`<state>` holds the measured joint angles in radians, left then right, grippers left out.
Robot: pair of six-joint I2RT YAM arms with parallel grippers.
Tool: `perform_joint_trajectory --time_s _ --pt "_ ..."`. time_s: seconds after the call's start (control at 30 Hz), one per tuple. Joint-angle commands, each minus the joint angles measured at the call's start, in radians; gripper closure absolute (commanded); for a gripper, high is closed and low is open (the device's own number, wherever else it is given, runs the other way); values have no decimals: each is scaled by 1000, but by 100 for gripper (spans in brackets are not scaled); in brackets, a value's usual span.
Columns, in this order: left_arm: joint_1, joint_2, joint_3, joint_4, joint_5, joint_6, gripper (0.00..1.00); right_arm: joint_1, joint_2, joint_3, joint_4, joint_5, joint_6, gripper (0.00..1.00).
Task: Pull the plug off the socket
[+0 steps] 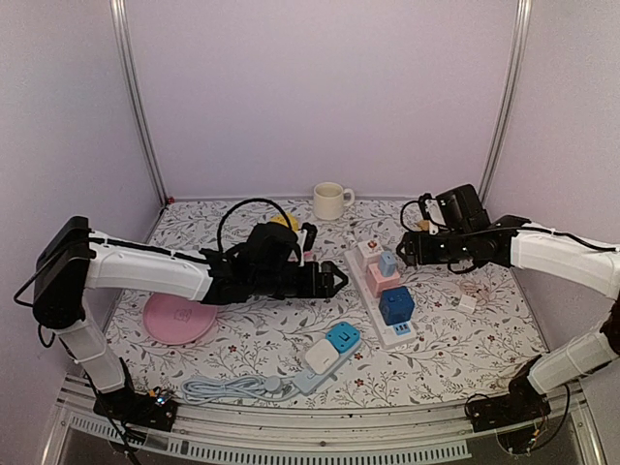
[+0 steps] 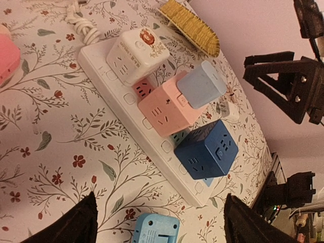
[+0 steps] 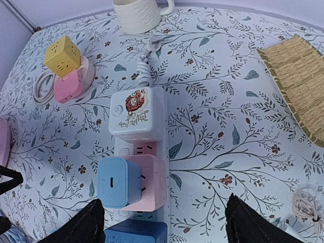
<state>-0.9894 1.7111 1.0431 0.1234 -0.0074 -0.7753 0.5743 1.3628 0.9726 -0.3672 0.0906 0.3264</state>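
A white power strip [image 1: 399,332] lies right of centre, carrying a white cube adapter [image 1: 367,251], a pink cube adapter [image 1: 381,281] and a dark blue cube adapter [image 1: 396,305]. A light blue plug [image 1: 387,263] is plugged into the pink cube's top. My left gripper [image 1: 334,281] is open, just left of the strip, touching nothing. My right gripper [image 1: 407,247] is open, just right of the strip's far end. In the left wrist view the plug [image 2: 202,84] lies beyond my gripper [image 2: 159,217]. In the right wrist view the plug [image 3: 115,182] sits left of centre above my gripper [image 3: 164,215].
A cream mug [image 1: 329,201] stands at the back. A pink plate [image 1: 179,318] lies left. A small white strip with a blue adapter [image 1: 329,351] and its coiled cable [image 1: 228,387] lie in front. A yellow cube [image 3: 62,55] and a bamboo mat [image 3: 298,86] lie further back.
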Motion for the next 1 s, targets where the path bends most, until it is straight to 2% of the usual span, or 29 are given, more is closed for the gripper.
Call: perform_joint_trajectory --time_s 0.0,0.17,0.4,0.67,0.77,0.97 --pt "12 -29 -25 40 20 -19 14 49 54 57 -15 52 -22 19" --pt "15 -37 -48 53 15 -33 13 103 128 111 -30 82 -35 25" --pt "22 -19 -39 54 23 -45 14 148 230 192 -83 146 -33 41" --pt "48 43 18 65 60 -59 14 153 269 227 -99 134 -28 55" --pt "57 74 49 67 72 -59 15 159 272 228 -105 129 -22 64" --pt "63 149 130 44 77 -55 15 182 270 215 -117 134 2 77"
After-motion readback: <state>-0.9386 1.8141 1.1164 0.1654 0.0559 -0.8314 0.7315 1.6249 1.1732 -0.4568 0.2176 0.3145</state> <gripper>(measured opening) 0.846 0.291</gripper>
